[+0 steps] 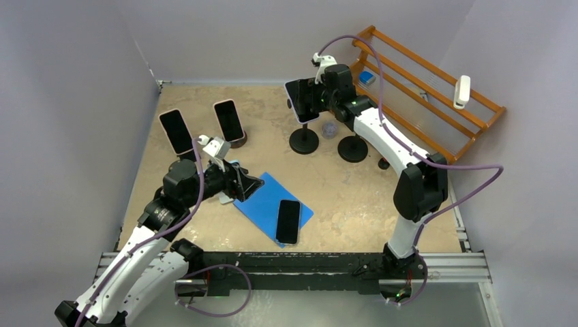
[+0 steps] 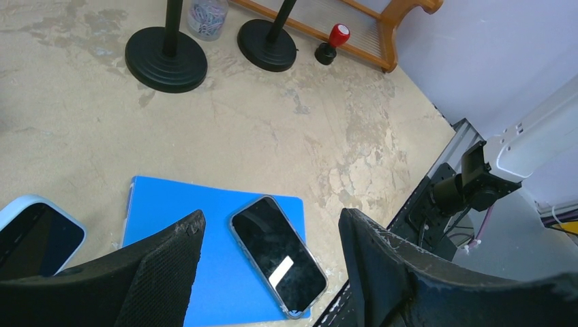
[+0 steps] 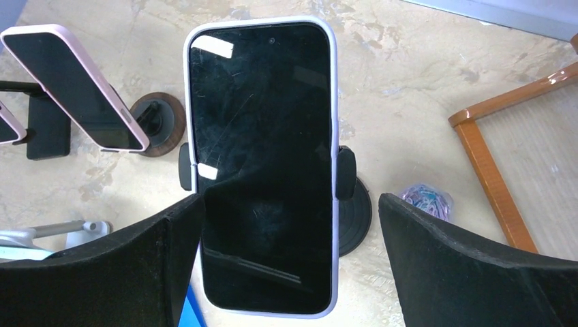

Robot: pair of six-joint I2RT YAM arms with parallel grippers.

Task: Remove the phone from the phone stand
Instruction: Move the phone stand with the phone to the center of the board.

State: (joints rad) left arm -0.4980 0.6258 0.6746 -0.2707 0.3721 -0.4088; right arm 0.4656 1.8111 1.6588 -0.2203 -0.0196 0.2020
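Overhead cam, close wrist cams, shared table (image 1: 354, 197)

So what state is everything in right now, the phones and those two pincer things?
White-cased phone: upright, clamped in its stand, screen dark.
Right pincer: open, one finger either side of that phone.
Left pincer: open, empty, above the blue pad.
Phone on pad: lying flat, screen up, dark.
Pink-cased phone: propped up tilted, screen dark.

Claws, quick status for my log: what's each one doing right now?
Left claw: open, holding nothing.
Right claw: open around the phone on its stand, not clamped.
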